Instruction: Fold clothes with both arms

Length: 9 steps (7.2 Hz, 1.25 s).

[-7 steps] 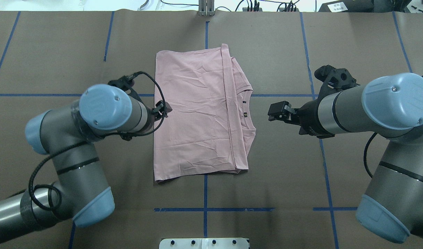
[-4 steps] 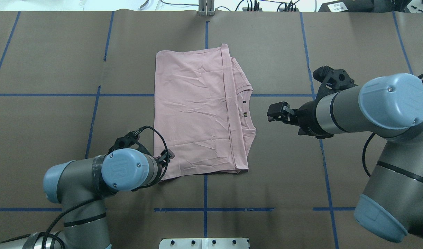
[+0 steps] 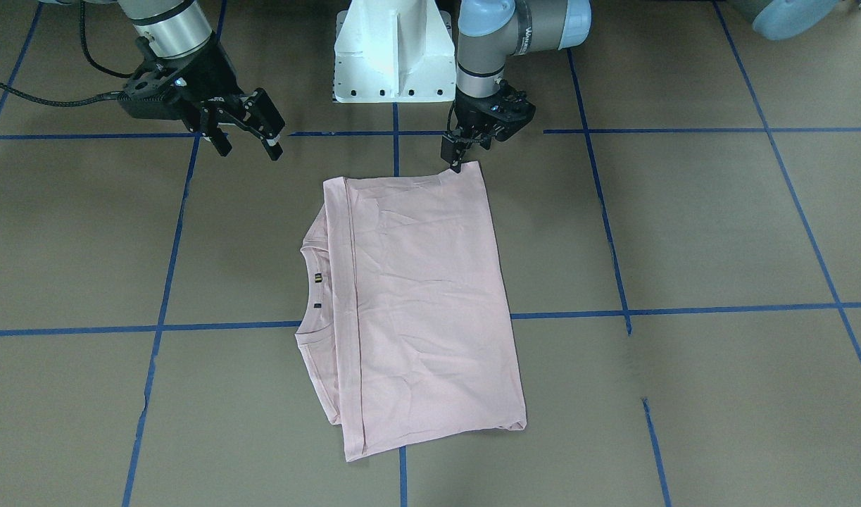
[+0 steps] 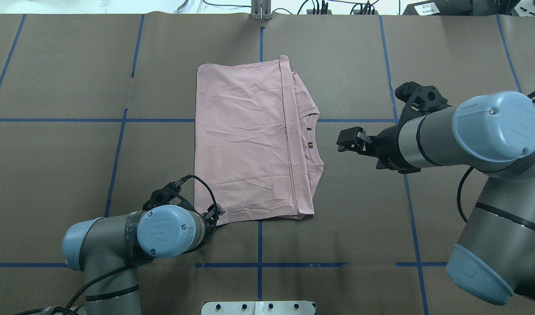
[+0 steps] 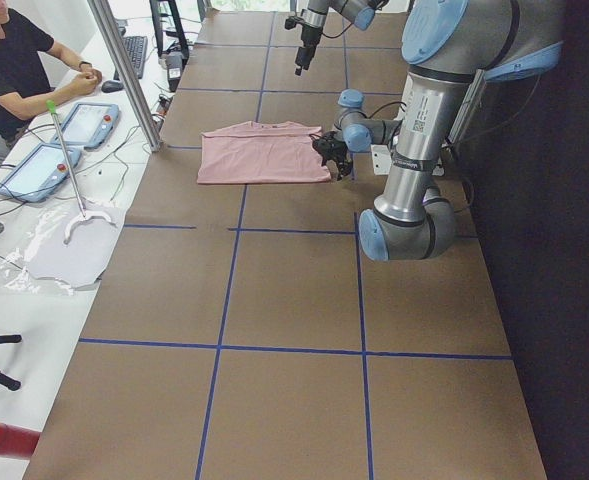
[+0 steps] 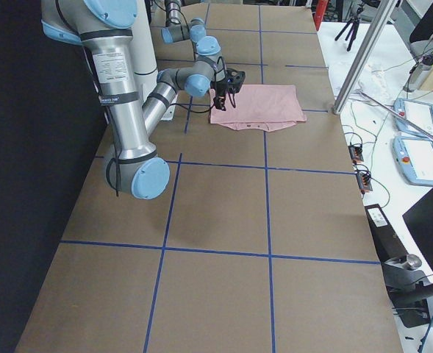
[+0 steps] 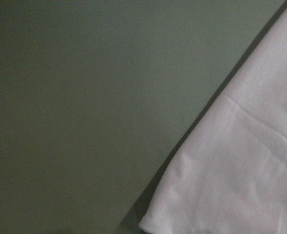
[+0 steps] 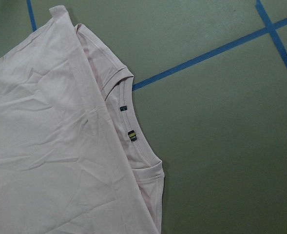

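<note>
Our pink T-shirt [image 4: 245,144] lies folded on the brown table [image 4: 66,65], our left gripper [image 3: 458,158] is low at its near corner, we think to grab it (pinched or not, we cannot tell), and our right gripper [image 4: 347,141] hangs spread wide beside the collar [image 4: 313,139].

The pink T-shirt [image 4: 245,144] lies flat, folded into a block with its plain side up. Its neck hole peeks out on the robot's right side. The left arm [image 4: 101,238] reaches down low to the shirt's near left corner, and the right arm [image 4: 429,140] hangs in the air beside the neck hole, with the right gripper [image 4: 347,141] spread wide.
</note>
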Each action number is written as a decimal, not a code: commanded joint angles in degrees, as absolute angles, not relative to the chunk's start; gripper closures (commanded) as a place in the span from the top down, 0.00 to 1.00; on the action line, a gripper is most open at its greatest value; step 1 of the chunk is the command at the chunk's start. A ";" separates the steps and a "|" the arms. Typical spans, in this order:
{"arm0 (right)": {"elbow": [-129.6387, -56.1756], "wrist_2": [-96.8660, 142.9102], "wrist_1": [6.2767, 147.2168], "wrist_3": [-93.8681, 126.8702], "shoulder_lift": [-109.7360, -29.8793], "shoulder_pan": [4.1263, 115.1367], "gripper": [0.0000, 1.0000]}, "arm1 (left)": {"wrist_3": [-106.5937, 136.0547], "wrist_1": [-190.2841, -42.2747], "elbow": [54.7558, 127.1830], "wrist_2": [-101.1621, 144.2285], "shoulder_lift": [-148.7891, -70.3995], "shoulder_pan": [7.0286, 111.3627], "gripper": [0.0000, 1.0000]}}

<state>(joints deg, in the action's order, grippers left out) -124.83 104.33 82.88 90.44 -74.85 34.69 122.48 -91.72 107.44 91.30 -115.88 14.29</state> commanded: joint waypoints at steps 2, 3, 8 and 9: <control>-124.80 103.89 82.88 90.44 -74.71 34.72 1.00 | 122.52 -91.67 106.17 90.70 -115.93 14.24 0.89; -124.80 103.89 82.88 90.44 -74.71 34.72 1.00 | 122.52 -91.67 106.17 90.70 -116.01 14.24 0.85; -124.89 103.89 82.88 90.44 -74.62 34.80 1.00 | 124.28 -91.67 106.69 89.74 -116.37 14.24 0.00; -124.89 103.97 82.88 90.44 -74.62 34.89 1.00 | 123.76 -91.67 107.40 89.91 -116.37 14.33 0.00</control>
